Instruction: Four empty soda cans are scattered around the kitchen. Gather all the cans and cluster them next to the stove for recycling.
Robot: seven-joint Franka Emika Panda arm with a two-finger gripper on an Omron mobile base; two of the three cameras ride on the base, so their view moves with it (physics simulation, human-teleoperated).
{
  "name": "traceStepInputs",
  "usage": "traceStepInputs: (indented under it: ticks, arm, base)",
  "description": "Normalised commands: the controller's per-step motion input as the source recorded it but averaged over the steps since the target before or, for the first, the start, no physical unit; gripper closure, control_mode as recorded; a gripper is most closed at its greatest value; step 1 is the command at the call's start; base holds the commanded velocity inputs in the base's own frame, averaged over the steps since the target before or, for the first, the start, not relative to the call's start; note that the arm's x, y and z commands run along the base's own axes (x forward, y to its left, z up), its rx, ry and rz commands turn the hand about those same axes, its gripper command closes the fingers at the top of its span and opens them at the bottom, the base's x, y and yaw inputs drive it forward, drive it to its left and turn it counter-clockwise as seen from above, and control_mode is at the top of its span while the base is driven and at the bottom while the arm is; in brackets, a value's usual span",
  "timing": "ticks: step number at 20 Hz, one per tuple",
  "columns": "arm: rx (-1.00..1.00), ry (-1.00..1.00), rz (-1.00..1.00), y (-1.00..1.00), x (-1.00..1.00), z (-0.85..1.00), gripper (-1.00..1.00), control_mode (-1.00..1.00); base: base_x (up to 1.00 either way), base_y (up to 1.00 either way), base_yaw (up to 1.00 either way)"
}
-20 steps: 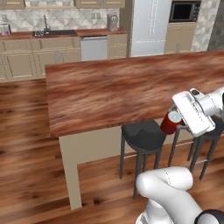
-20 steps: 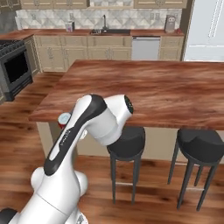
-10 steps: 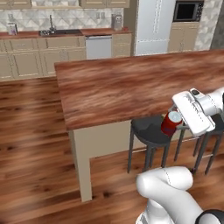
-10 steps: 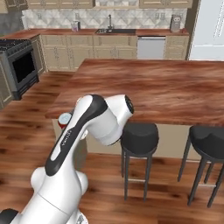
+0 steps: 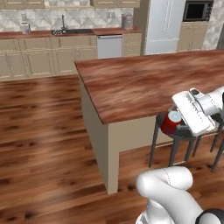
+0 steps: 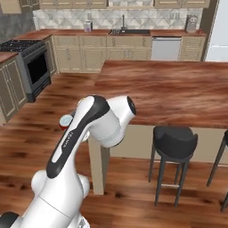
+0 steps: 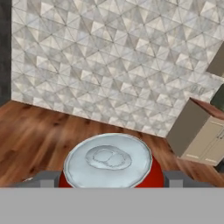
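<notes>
A red soda can (image 5: 170, 123) with a silver top sits clamped between the jaws of the gripper (image 7: 109, 177) (one dark fingertip (image 7: 43, 178) on each side), held in the air beside the wooden island surface (image 5: 144, 83), above a black stool (image 5: 183, 131).

No text, brand, number or sign can be read anywhere except the name 'FRANKA' on the robot arm. The red soda can (image 7: 108, 164) shows only a plain silver top with an embossed tab outline, and its side (image 5: 170, 124) carries no legible label.
</notes>
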Motion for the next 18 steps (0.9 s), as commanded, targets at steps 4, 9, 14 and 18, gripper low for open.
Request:
traceStepInputs:
  ticks: [4, 9, 14, 18]
  arm:
    - [0.0, 0.0, 0.0, 0.0, 0.0, 0.0, 1.0, 1.0]
    - [0.0, 0.0, 0.0, 0.0, 0.0, 0.0, 1.0, 1.0]
    - [0.0, 0.0, 0.0, 0.0, 0.0, 0.0, 1.0, 1.0]
    - [0.0, 0.0, 0.0, 0.0, 0.0, 0.0, 1.0, 1.0]
  base:
    - [-0.26, 0.81, 0.0]
    - [-0.25, 0.78, 0.0]
    - [-0.24, 0.76, 0.0]
    - [-0.22, 0.77, 0.0]
